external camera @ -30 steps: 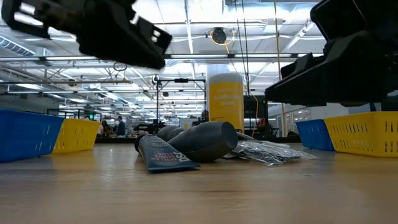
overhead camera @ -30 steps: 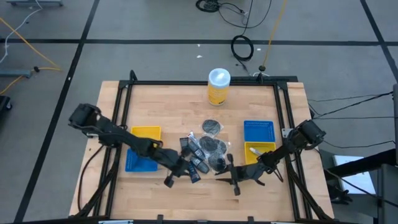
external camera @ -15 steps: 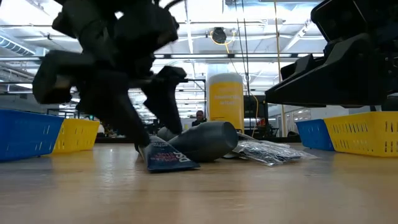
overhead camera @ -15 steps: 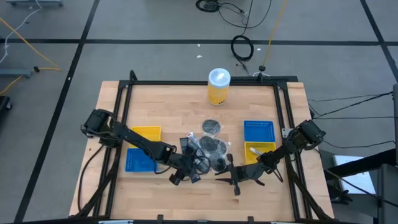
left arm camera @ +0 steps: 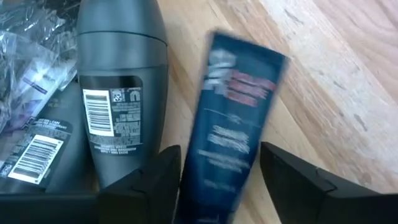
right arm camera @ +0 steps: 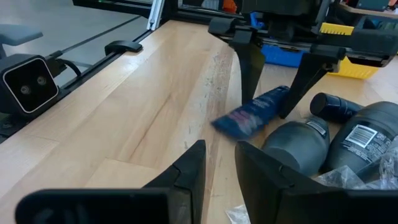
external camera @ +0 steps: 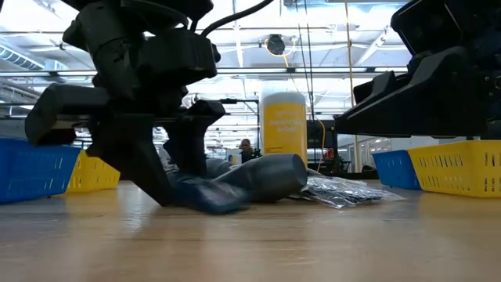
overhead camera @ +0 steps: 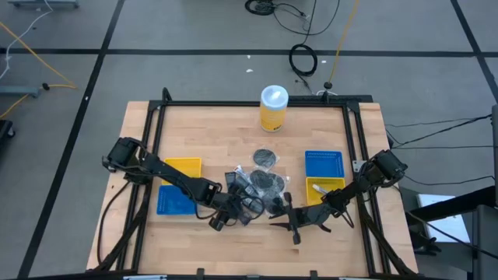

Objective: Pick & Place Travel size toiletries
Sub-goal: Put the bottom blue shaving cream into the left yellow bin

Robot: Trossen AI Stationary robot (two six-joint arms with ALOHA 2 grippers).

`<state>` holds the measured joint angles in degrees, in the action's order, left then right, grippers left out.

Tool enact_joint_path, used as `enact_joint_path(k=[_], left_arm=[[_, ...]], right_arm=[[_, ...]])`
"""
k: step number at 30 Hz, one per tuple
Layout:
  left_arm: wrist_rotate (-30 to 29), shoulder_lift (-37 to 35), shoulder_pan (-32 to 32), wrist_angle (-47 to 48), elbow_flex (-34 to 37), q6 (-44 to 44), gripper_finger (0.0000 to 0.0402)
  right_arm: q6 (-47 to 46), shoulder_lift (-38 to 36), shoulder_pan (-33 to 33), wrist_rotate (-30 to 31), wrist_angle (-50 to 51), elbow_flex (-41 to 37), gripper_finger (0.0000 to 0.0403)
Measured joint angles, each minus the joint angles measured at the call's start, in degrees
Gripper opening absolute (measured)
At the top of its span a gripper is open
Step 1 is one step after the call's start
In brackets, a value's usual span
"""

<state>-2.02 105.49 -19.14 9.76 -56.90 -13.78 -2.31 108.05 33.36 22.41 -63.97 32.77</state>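
A dark blue tube point(left arm camera: 233, 124) lies on the wood at the near edge of the toiletries pile. My left gripper point(left arm camera: 221, 168) is down over it, open, with one finger on each long side; the right wrist view shows the same stance point(right arm camera: 273, 74). Dark grey bottles point(left arm camera: 118, 93) lie beside the tube, with clear packets and flat dark discs point(overhead camera: 265, 159) behind them. My right gripper point(right arm camera: 221, 155) hovers low to the right of the pile point(overhead camera: 278, 219), narrowly open and with nothing between its fingers. My left gripper comes at the tube from above, its fingers pointing down across the tube's near half. One finger point(left arm camera: 158, 180) lies right at the tube's long side point(left arm camera: 189, 180). The tube shows blurred, so I cannot tell whether the other finger touches it. The tube rests on the table.
A yellow canister point(overhead camera: 273, 107) with a white lid stands at the far middle. A yellow tray point(overhead camera: 183, 166) and a blue tray point(overhead camera: 173, 202) lie at the left. At the right lie a blue tray point(overhead camera: 324, 162) and a yellow tray point(overhead camera: 333, 185) holding a whitish item.
My left gripper has come down from above the table and a little toward the right edge, until its fingers stand on the wood astride the blue tube. The tube's near end has shifted on the table. My right gripper has kept still.
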Motion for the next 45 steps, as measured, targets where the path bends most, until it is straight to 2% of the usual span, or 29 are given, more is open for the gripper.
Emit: enact_joint_path(k=[8,14,20,24,29,35,40,45], left_arm=[[0.0,0.0,-0.26,-0.42,0.0,4.87,0.0133],[-0.84,-0.1,-1.54,-1.21,0.0,12.33,0.0085],[-4.89,-0.87,-5.27,-0.87,0.0,18.83,0.0073],[-6.57,-4.04,-7.84,1.33,0.07,22.08,0.0072],[-11.98,-10.59,-10.35,11.16,0.07,28.0,0.0071],[-19.31,-19.7,-11.6,30.85,0.02,37.04,0.0071],[-21.33,-25.07,-8.31,47.88,0.02,43.65,0.0071],[-21.56,-26.51,-2.14,60.75,0.02,44.29,0.0071]], right_arm=[[0.0,0.0,0.0,0.0,0.14,0.0,0.0077],[-0.02,0.0,0.0,0.0,0.55,0.0,0.0077],[-0.02,0.0,0.0,0.0,0.55,0.0,0.0077],[-0.2,0.0,0.0,0.0,0.57,0.0,0.0077],[-0.22,0.0,0.0,0.0,0.46,0.0,0.0077],[-0.22,0.0,0.0,0.0,0.37,0.0,0.0077],[-0.22,0.0,-0.01,0.0,0.28,0.0,0.0077],[-0.22,0.0,-0.02,0.0,0.3,0.0,0.0077]])
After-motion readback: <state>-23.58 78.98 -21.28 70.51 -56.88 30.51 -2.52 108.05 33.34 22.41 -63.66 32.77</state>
